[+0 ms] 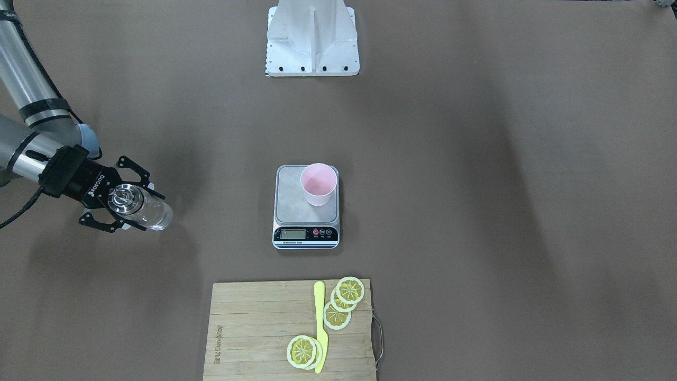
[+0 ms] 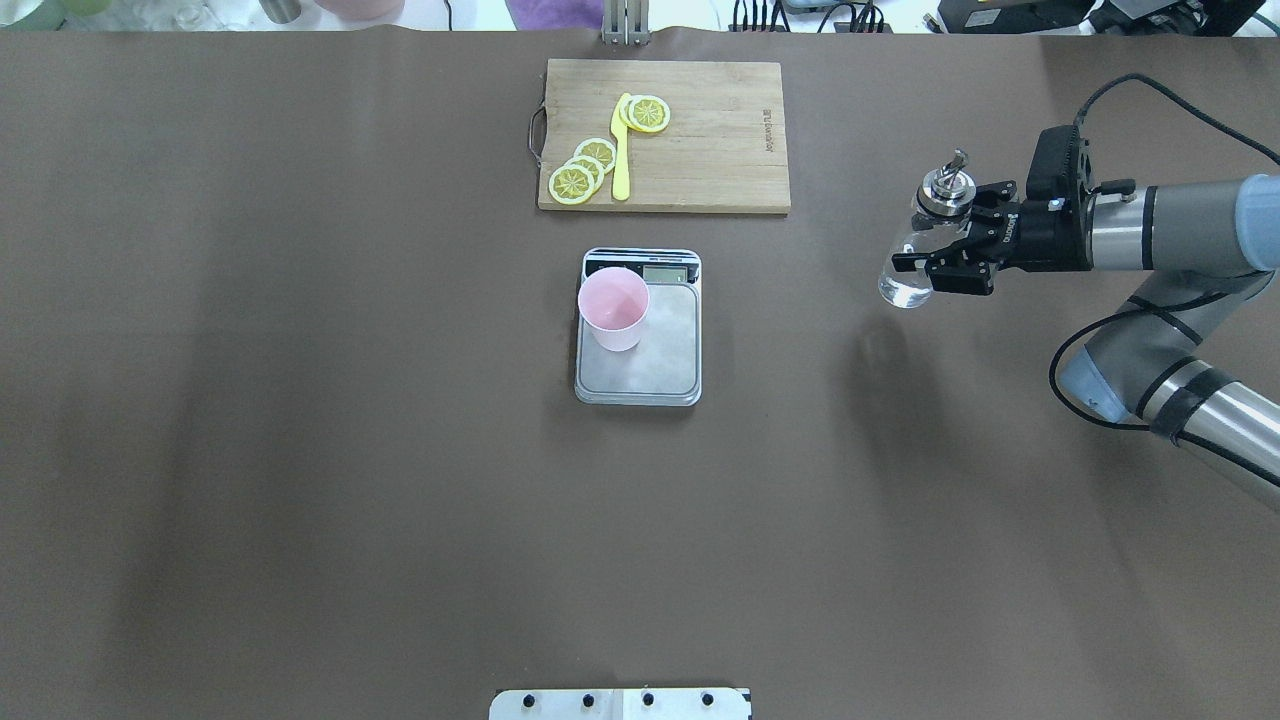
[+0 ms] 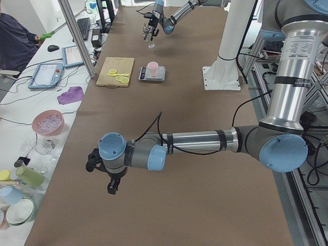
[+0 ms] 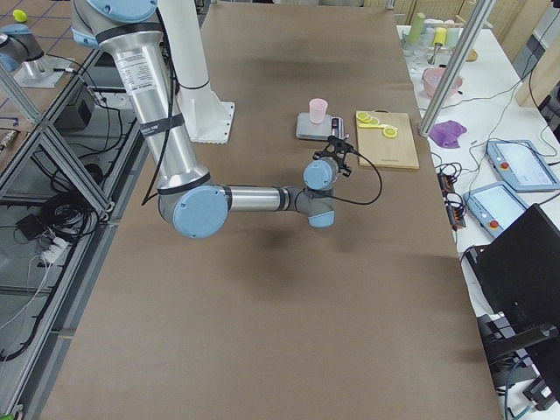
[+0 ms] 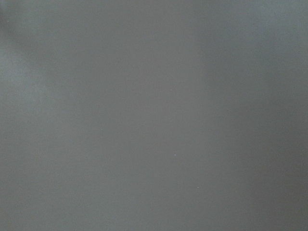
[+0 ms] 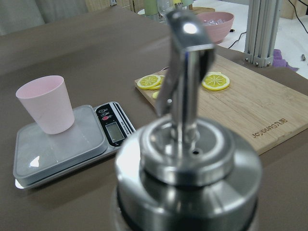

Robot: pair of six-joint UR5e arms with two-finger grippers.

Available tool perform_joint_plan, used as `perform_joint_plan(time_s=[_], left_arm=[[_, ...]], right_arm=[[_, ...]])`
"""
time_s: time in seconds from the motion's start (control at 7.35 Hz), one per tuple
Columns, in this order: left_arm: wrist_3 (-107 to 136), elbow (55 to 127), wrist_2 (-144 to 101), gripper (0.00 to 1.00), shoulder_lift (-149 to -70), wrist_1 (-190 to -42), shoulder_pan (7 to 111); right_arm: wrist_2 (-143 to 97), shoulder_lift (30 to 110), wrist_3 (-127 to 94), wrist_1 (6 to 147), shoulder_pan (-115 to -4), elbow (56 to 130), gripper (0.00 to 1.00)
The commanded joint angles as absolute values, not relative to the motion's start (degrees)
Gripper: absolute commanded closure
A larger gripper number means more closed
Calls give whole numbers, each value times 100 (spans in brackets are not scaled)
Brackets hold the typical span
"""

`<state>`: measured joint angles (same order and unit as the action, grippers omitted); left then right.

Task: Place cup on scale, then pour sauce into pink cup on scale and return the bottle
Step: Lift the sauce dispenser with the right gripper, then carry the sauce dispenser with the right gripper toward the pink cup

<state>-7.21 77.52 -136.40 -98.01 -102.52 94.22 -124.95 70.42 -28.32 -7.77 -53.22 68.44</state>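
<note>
The pale pink cup (image 1: pixel 318 183) stands upright on the silver platform of the scale (image 1: pixel 296 209), near the middle, toward one side edge. They also show in the overhead view, cup (image 2: pixel 613 308) on scale (image 2: pixel 660 360). My right gripper (image 2: pixel 915 240) is shut on the clear glass bottle (image 2: pixel 903 280) and holds it above the table, well to the side of the scale. The chrome spout fills the right wrist view (image 6: pixel 185 82). Clear sauce (image 1: pixel 156 216) shows in the glass. My left gripper (image 3: pixel 111 182) hangs over bare table far from the scale; I cannot tell whether it is open.
A bamboo cutting board (image 2: pixel 710 150) lies beyond the scale, with lemon slices (image 2: pixel 585 168) and a yellow knife (image 2: pixel 621 150) on it. The white robot base (image 1: pixel 312 39) stands behind the scale. Bowls and cups (image 3: pixel 46 123) sit off the table's far edge.
</note>
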Motion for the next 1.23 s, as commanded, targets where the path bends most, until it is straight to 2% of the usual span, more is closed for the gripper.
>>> perform_joint_plan(time_s=[0.0, 0.54, 1.09], left_arm=[[-721, 7743, -13641, 2, -9721, -10300, 9413], [-703, 7743, -13650, 2, -9598, -10336, 9413], [-694, 7568, -13641, 2, -9598, -10310, 9413]], right_arm=[[-12402, 7093, -2717, 111, -5379, 7565, 100], [-11376, 7057, -1355, 658, -4933, 7759, 100], [-10094, 7084, -1030, 3902, -3897, 9918, 100]])
